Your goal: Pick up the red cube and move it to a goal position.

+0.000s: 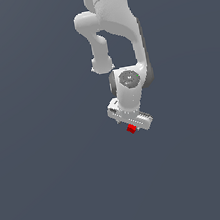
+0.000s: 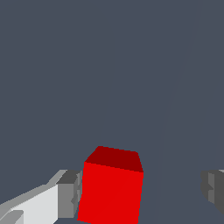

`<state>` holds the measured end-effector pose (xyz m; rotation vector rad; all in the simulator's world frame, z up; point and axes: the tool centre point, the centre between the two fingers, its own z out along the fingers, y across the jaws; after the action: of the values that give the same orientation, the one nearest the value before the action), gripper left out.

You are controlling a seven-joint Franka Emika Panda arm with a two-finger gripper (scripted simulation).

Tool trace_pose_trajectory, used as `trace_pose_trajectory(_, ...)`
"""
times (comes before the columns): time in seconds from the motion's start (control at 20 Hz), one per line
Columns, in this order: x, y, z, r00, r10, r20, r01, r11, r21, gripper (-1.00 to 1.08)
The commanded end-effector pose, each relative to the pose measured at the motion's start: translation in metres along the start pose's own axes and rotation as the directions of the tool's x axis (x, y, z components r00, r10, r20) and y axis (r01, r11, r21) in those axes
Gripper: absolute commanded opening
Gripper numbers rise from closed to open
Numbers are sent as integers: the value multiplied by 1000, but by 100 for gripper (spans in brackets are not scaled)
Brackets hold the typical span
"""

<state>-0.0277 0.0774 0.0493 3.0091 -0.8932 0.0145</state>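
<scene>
resting between spread jaws, the red cube (image 2: pixel 110 192) touches 1.

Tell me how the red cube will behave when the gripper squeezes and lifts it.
The red cube looks rigid with flat faces, so it probably won't roll. One finger sits beside it, the other apart, so the gripper may nudge it sideways while closing.

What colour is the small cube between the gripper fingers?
The red cube is bright plain red, with a darker red side face; the wrist view shows it best.
</scene>
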Motion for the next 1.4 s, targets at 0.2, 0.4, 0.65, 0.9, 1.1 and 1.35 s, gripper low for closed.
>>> trace_pose_trajectory(0.2,-9,-11,23,996,87,8,-86,996,-3,100)
trace_pose_trajectory(0.4,-11,-15,29,994,112,9,-112,994,-2,100)
trace_pose_trajectory(0.65,-11,-17,29,993,116,10,-116,993,-1,100)
trace_pose_trajectory(0.9,-11,-17,29,993,115,10,-115,993,-1,-100)
trace_pose_trajectory(1.1,-11,-17,29,993,115,10,-115,993,-1,-100)
trace_pose_trajectory(1.35,-10,-17,28,993,114,10,-114,993,-1,-100)
